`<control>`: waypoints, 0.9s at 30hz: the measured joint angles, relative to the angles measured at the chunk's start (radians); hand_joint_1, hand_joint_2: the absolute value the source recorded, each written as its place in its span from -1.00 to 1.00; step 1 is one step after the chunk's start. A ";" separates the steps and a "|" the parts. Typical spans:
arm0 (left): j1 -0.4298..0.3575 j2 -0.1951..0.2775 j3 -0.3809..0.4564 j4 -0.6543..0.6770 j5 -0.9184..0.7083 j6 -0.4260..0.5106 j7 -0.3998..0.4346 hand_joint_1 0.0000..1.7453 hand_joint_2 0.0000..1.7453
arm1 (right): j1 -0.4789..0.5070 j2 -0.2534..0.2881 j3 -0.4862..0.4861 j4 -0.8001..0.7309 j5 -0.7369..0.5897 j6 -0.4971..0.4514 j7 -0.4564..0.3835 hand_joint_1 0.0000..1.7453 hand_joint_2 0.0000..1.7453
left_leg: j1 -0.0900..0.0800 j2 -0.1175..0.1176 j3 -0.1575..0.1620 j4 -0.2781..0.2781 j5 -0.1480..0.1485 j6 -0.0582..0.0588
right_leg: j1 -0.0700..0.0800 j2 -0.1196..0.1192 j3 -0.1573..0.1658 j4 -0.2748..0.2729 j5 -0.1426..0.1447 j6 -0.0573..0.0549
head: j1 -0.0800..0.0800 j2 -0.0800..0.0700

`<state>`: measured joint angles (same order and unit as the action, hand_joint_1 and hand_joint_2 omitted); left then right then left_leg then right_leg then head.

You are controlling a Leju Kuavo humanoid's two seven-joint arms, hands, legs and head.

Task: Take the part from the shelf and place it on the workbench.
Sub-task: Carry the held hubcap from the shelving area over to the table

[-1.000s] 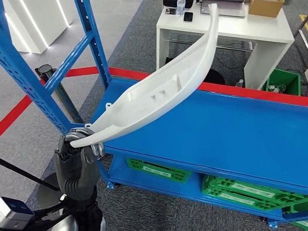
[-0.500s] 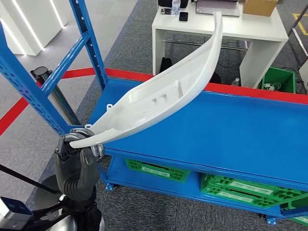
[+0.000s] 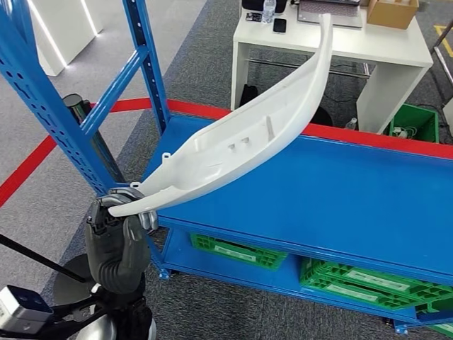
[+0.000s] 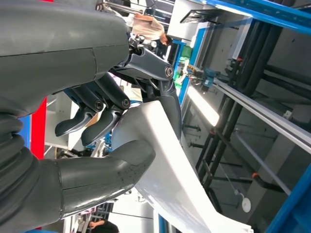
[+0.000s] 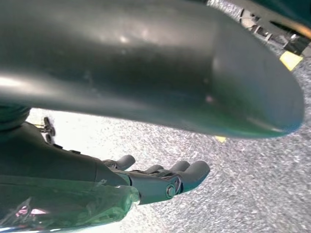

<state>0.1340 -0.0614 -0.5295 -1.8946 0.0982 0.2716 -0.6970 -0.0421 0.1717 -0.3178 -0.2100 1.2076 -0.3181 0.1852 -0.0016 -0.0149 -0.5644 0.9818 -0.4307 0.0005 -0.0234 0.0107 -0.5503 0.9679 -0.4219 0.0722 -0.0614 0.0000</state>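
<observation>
Left hand (image 3: 118, 234) grips the white part (image 3: 241, 142) by its narrow end, above the blue shelf (image 3: 342, 198) edge; right hand (image 5: 161, 179) empty, fingers loosely extended.

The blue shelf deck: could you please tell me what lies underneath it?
Under the blue shelf deck lie flat green plastic crates on a lower blue level. The deck covers their rear parts, so what sits further back cannot be seen.

The left hand (image 3: 120, 234) grips the narrow end of a long, curved white plastic part (image 3: 241, 138), which rises slanting over the blue metal shelf (image 3: 347, 198). Green plastic crates (image 3: 369, 280) lie on the lower shelf level. Beyond stands a white worktop (image 3: 342, 39).
</observation>
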 joint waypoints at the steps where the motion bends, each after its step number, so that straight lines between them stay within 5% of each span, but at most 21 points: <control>1: 0.000 0.000 0.000 0.000 0.002 -0.001 0.000 1.00 1.00 | 0.000 0.000 0.000 0.000 0.000 -0.001 0.002 -1.00 -1.00 | 0.000 0.000 0.000 0.000 0.000 0.000 | 0.000 0.000 0.000 0.000 0.000 0.001 | 0.000 0.000; 27: 0.001 0.002 0.000 0.011 0.013 -0.011 0.032 1.00 1.00 | 0.000 0.000 -0.003 0.000 -0.001 -0.009 0.016 -1.00 -1.00 | 0.004 0.000 0.000 -0.001 0.004 -0.006 | 0.004 0.000 -0.007 0.011 -0.003 -0.004 | 0.000 0.000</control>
<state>0.1351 -0.0591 -0.5299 -1.8837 0.1117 0.2602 -0.6645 -0.0420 0.1717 -0.3205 -0.2100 1.2067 -0.3271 0.2009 0.0022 -0.0148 -0.5645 0.9809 -0.4266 -0.0050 -0.0195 0.0108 -0.5573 0.9794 -0.4251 0.0681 -0.0615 0.0000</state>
